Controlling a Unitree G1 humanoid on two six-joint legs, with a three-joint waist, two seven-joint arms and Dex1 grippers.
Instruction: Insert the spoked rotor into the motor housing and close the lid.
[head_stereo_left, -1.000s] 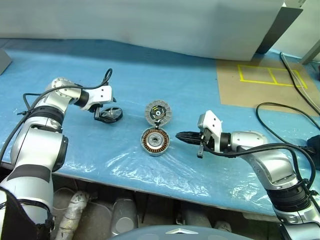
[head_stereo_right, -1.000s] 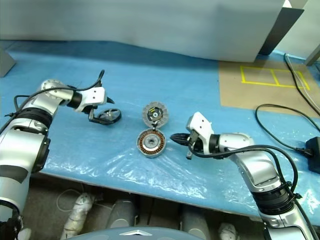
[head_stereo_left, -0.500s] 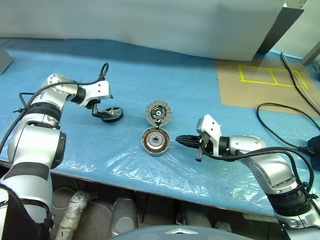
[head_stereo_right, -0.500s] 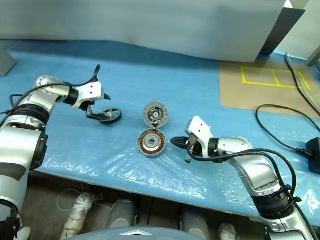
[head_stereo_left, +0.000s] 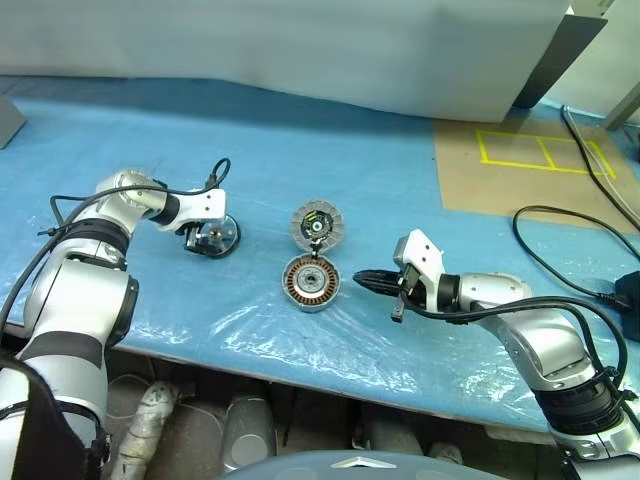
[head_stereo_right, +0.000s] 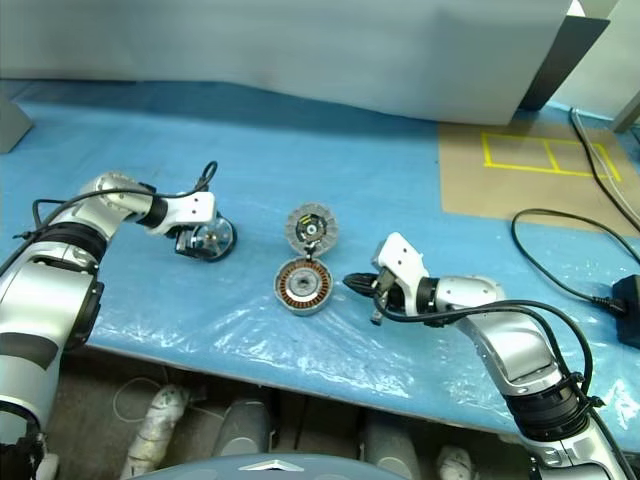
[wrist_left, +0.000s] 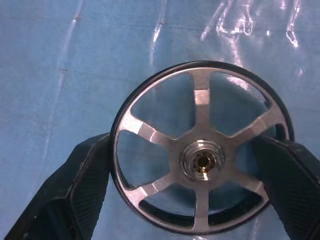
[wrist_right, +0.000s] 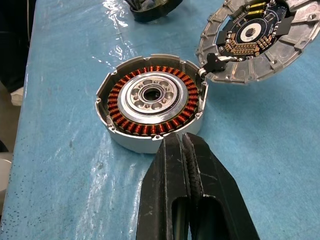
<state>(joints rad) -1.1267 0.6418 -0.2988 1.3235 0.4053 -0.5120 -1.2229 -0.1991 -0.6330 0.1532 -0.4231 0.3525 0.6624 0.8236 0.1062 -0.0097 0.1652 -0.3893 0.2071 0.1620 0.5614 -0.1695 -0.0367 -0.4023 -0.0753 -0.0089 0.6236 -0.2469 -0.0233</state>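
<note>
The spoked rotor (head_stereo_left: 214, 238) is held above the blue table cover, dark rim up, spokes and hub (wrist_left: 200, 159) showing. My left gripper (head_stereo_left: 207, 241) grips it, with one black finger (wrist_left: 85, 185) on each side of the rim. The motor housing (head_stereo_left: 311, 283), its copper windings in view, stands at the table's middle. Its lid (head_stereo_left: 317, 223) is swung open behind it, hinged at the housing's rim (wrist_right: 212, 62). My right gripper (head_stereo_left: 360, 277) rests just right of the housing, shut and empty, its tips (wrist_right: 182, 145) close to the housing wall.
A brown board with yellow tape lines (head_stereo_left: 520, 165) lies at the back right. A black cable (head_stereo_left: 560, 225) curls beside my right arm. A white panel (head_stereo_left: 300, 50) closes off the far side. The table's front edge (head_stereo_left: 300, 365) runs near me.
My left gripper has come down and turned a little with the rotor, its fingers still holding the rim. The right arm has kept still.
</note>
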